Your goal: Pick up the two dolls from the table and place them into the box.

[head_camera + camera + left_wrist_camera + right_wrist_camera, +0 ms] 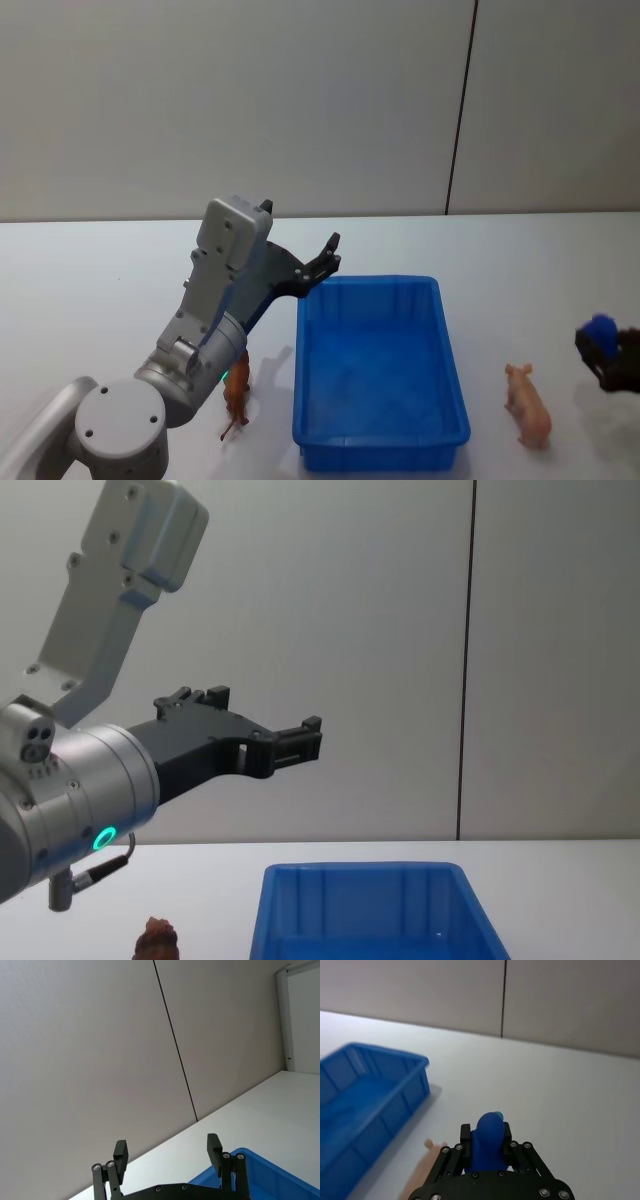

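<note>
The reddish-brown doll (236, 398) stands on the white table (100, 290) just left of the blue box (372, 281); its top shows low in the chest view (158, 938). The pale pink doll (527, 405) lies right of the box, and a bit of it (431, 1145) peeks out beside my right gripper. My left gripper (329, 256) hangs open and empty in the air over the box's far left corner (280, 1176). My right gripper (604, 356) sits low at the right, beyond the pink doll, shut on a rounded blue lump (490, 1142).
The box (360, 868) holds nothing that I can see. My raised left arm (215, 310) hides part of the table left of the box. A grey wall with a dark vertical seam (460, 110) stands behind the table. Bare tabletop stretches behind and to both sides.
</note>
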`<state>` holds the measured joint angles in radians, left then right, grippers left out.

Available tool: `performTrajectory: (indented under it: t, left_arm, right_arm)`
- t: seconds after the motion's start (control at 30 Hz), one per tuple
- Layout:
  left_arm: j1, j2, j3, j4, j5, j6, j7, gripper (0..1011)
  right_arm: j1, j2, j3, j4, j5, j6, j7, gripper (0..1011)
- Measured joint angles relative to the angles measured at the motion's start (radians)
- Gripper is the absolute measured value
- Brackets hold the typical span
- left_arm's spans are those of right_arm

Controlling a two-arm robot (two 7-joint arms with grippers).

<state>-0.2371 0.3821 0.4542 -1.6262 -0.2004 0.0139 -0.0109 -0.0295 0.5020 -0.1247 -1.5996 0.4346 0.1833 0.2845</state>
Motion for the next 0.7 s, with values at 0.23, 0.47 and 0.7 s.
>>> performTrajectory:
  t: [0.23, 0.47, 0.7]
  left_arm:
    - [0.000, 0.000, 0.000, 0.000, 0.000, 0.000, 0.000, 1001]
    - [0.000, 0.000, 0.000, 0.000, 0.000, 0.000, 0.000, 1001]
    - [0.000, 0.000, 0.000, 0.000, 0.000, 0.000, 0.000, 1001]
  right_arm:
    - [0.053, -0.021, -0.014, -0.019, -0.025, -0.018, 0.044, 291]
    - [0.126, -0.065, -0.048, -0.008, -0.066, -0.020, 0.113, 250]
    - [0.189, -0.117, -0.090, 0.036, -0.109, -0.011, 0.182, 212]
